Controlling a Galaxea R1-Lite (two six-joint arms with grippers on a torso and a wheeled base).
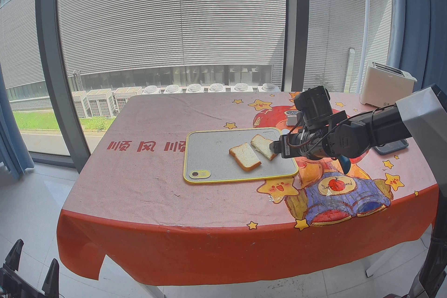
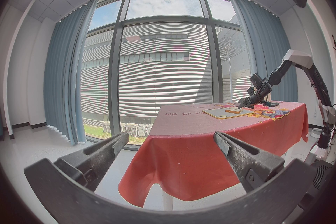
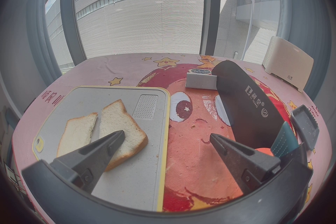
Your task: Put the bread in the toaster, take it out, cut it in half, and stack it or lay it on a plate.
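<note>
The bread lies cut in two on the board; the right gripper, spread wide at its 3 o'clock, probably plates it next.

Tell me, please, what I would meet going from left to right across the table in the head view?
cutting board → nearer bread half → farther bread half → right hand → toaster

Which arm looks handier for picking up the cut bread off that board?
Right. The right gripper hangs open at one bread half on the cutting board. The left gripper sits low, off the table, well away from the bread.
</note>
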